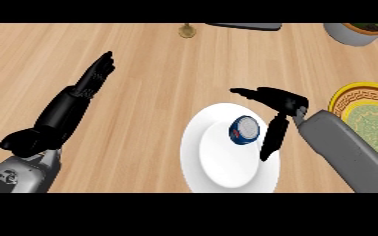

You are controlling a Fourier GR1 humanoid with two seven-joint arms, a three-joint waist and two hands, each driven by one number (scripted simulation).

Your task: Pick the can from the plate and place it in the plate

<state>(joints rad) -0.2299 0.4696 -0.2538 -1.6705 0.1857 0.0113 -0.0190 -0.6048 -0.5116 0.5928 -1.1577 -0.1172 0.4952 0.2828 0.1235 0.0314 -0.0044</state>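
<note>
A small blue can [244,129] with a pale top and a red patch stands on the white plate [214,165] at the lower middle. My right hand [282,110] is open just right of the can, with its fingers reaching over the plate's far rim and its thumb hanging down past the can's right side, not closed on it. A yellow plate with a green patterned centre [354,105] lies at the right edge, partly hidden behind my right forearm. My left hand [92,80] rests open at the left, fingers straight and pointing away.
Along the far edge of the wooden counter sit a small brass-coloured object [187,31], a dark flat item [247,26] and a grey pot with a plant [354,32] at the far right corner.
</note>
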